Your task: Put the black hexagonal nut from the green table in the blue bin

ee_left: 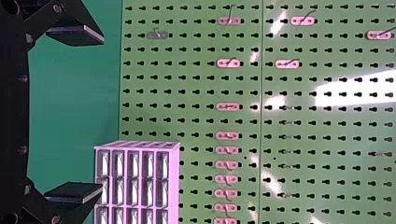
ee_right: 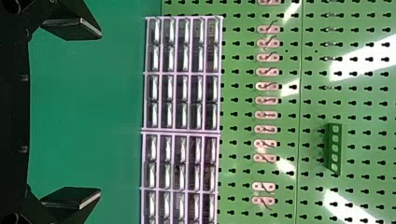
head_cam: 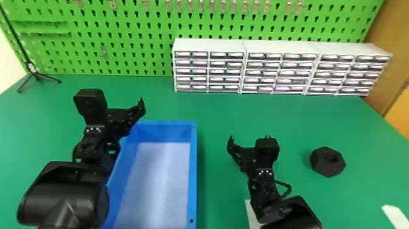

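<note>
1. Nearest me, right of my right gripper (head_cam: 249, 138), a white piece (head_cam: 395, 216) is cut off.
2. I see both that one and my left gripper (head_cam: 123, 117) open.
3. Between them sits the blue bin (head_cam: 194, 170), its near end cut off, its left side partly hidden by my left arm.
4. Right of my right gripper, the black hexagonal nut (head_cam: 325, 163) lies on the green table (head_cam: 289, 121).
5. Beyond both: drawer cabinets (head_cam: 281, 47), then pegboard (head_cam: 134, 58); my right wrist view shows a green holder (ee_right: 334, 149) on it.

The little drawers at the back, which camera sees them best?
The head view, because all the drawers fit in, upright. The right wrist view shows many, sideways and cut off; the left wrist view shows fewer, sideways too.
</note>
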Controlling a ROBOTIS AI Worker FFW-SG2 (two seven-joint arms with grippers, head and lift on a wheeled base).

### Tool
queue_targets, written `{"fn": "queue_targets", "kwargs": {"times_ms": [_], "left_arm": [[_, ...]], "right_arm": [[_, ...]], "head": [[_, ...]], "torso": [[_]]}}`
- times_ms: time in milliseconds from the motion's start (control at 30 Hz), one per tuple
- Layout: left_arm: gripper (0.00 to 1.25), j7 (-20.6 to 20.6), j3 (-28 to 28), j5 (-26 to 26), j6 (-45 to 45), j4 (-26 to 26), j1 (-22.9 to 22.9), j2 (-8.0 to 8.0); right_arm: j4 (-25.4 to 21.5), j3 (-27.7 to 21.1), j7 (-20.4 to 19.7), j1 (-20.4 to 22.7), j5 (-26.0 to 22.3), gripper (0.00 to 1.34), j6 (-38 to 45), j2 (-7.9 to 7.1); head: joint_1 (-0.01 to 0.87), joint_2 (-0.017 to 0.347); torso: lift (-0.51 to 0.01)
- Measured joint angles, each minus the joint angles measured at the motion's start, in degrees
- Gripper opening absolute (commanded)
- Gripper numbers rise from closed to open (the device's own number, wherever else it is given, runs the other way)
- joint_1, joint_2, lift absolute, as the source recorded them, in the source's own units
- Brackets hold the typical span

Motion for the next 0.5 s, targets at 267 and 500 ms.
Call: {"fn": "queue_targets", "kwargs": {"times_ms": [267,500], "left_arm": [[1.08,0.0,-0.1,0.0,0.0,0.0,0.0,0.0],[1.08,0.0,0.0,0.0,0.0,0.0,0.0,0.01]], "right_arm": [[0.0,0.1,0.0,0.0,0.0,1.22,0.0,-0.05],[0.0,0.1,0.0,0.0,0.0,1.22,0.0,-0.05]], "head": [[0.683,0.028],[0.683,0.028]], "torso": [[-0.096],[-0.096]]}}
